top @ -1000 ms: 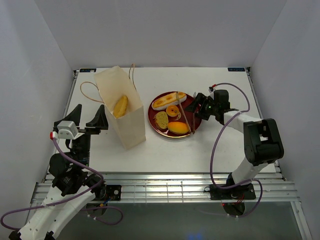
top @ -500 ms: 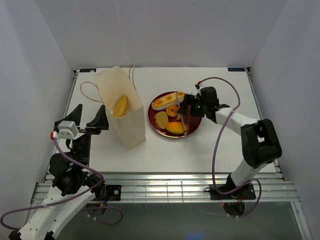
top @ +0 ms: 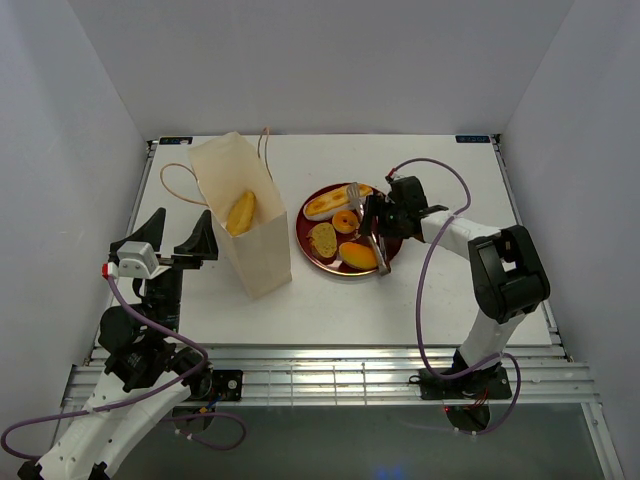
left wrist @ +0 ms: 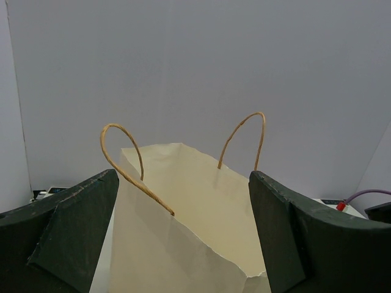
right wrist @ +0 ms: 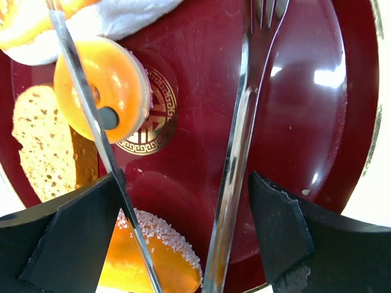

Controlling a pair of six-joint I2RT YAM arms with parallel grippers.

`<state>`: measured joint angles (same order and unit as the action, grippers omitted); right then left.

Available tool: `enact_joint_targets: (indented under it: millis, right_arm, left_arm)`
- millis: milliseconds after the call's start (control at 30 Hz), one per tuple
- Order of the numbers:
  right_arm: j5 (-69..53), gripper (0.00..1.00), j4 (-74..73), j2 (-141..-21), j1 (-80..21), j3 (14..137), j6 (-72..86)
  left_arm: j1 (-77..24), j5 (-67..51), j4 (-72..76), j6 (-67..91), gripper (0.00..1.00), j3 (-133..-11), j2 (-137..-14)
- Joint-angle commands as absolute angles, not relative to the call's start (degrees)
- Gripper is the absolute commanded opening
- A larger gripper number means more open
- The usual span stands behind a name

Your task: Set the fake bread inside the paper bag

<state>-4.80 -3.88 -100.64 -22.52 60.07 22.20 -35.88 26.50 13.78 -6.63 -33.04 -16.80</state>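
The paper bag (top: 252,250) stands upright left of centre, mouth open, with one oval roll (top: 241,212) inside. More fake bread lies on the dark-red plate (top: 312,255): a baguette (top: 328,204), a ring donut (top: 345,221), a slice (top: 322,238) and a sugared oval roll (top: 357,255). My right gripper (top: 374,222) hovers open over the plate's right half. In the right wrist view its jaws (right wrist: 183,183) straddle a pair of metal tongs, with the sugared roll (right wrist: 153,256), donut (right wrist: 101,85) and slice (right wrist: 43,146) close by. My left gripper (top: 178,238) is open just left of the bag (left wrist: 183,232).
One arm of the tongs lies across the donut and the roll on the plate (right wrist: 311,91), beside the other arm. The bag's cord handles (left wrist: 121,152) stick up and outward. White walls enclose the table on three sides.
My right gripper has moved lower above the plate, over the tongs. The left arm and the bag have not moved.
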Motion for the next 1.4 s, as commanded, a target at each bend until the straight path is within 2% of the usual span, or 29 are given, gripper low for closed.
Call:
enact_joint_targets:
  millis: [0,300,633,1367]
  right_arm:
    - [-4.04,0.86,-2.99,-100.28,-22.68,62.67,22.85]
    - [-9.31,0.87,-1.76,-101.34,-21.71,62.49,25.05]
    - [-9.93,0.92,-1.76,-100.02,-19.69,60.73,25.66]
    - [-19.60,0.86,2.90,-102.22,-17.84,58.01,25.14]
  left_arm:
    - [-36.21,25.58,14.06,-7.12,0.98,-32.61,-17.67]
    - [-36.30,25.49,14.06,-7.21,0.98,-32.52,-17.58]
    - [-36.56,25.14,14.24,-7.29,0.98,-32.43,-17.67]
    - [-36.56,24.61,14.24,-7.38,0.98,-32.43,-18.19]
